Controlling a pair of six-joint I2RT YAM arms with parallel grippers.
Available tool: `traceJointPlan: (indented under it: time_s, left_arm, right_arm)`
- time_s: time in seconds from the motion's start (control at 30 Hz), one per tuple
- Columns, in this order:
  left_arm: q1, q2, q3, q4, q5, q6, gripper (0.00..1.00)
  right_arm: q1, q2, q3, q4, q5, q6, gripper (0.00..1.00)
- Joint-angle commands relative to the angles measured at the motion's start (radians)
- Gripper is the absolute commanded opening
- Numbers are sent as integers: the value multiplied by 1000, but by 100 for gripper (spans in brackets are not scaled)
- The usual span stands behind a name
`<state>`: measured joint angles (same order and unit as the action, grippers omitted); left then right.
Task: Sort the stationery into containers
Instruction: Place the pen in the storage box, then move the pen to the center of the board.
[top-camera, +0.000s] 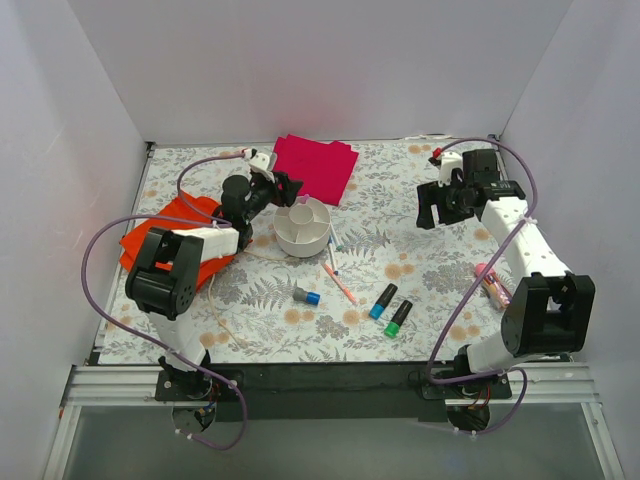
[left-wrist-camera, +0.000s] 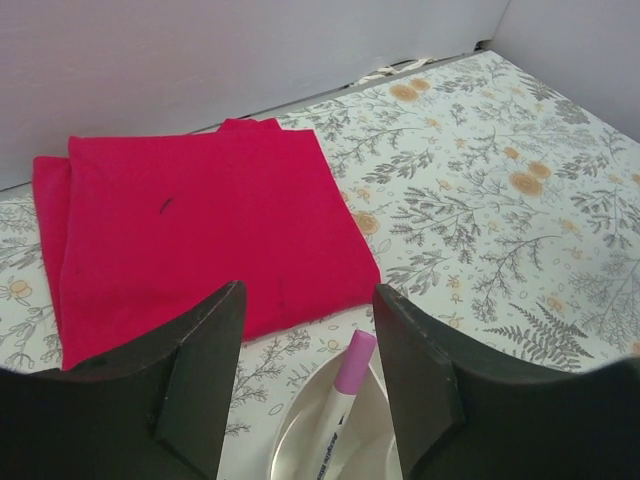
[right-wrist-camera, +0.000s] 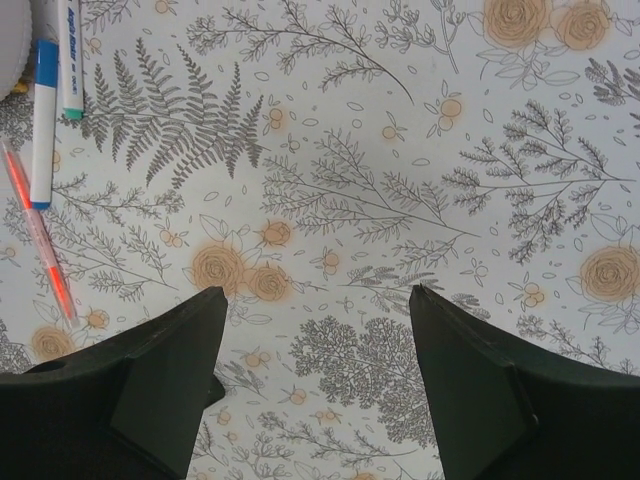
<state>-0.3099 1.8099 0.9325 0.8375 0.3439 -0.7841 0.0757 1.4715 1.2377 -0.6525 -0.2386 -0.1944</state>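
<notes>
the left pincer (left-wrist-camera: 310, 300) hangs with its jaws apart over the white dish (left-wrist-camera: 290, 445), at the bottom centre of the left wrist frame. a pink-capped pen (left-wrist-camera: 343, 395) leans in the dish between the jaws, and neither jaw seems to touch it. i judge this to be the letting-go end of one placement, with most of the sort not yet done.

in the top view the dish sits left of centre. below and right of it on the counter (top-camera: 430, 270) lie a grey-blue stub (top-camera: 307, 296), a thin pink pen (top-camera: 340, 283), a blue-capped marker (top-camera: 383, 300) and a green-capped marker (top-camera: 398, 318). the right pincer (right-wrist-camera: 318, 295), jaws apart and empty, hangs over bare counter at the upper right, well apart from them.

the next move probably calls for the left pincer to rise straight up so it does not catch the pen. one arm can then drop onto the nearest loose piece, jaws set across its length.

the wrist frame's bottom edge cuts off the dish, so i cannot tell which compartment holds the pen. the pink glittery tube (top-camera: 490, 283) at the right is partly hidden by the right arm. the green-tipped pen at the upper left of the right wrist frame runs off the frame edge.
</notes>
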Motion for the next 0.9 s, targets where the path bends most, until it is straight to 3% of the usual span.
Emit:
traceJointPlan:
  time_s: [0.0,0.07,0.17,0.2,0.3,0.4,0.63,0.87]
  left_arm:
    - [8,-121,52,-87,-71,39,58]
    - [28,-156,72,-144,-124,37,63]
    - [63,-219,153,-357,-215,17,73]
    - [72,-228,179,-491,-264,14,75]
    - [103,-267,238,-683,-332,-3,78]
    - [127,-326,201,-768,-332,22,79]
    - [228,-359,193,-874,-332,0,79]
    - [287,-342,206,-870,-365,26,78]
  right_arm:
    - [62,24,77,36,-53,-8,82]
    - [110,29,72,59,-67,-11,82]
    - [205,52,31,122,-79,28,82]
    - [241,68,17,148,-71,47,82]
    - [306,125,-15,266,-1,118,77]
    - [347,212,18,342,47,156,73]
    - [412,368,163,349,76,179,68]
    - [463,385,88,458,53,274,67]
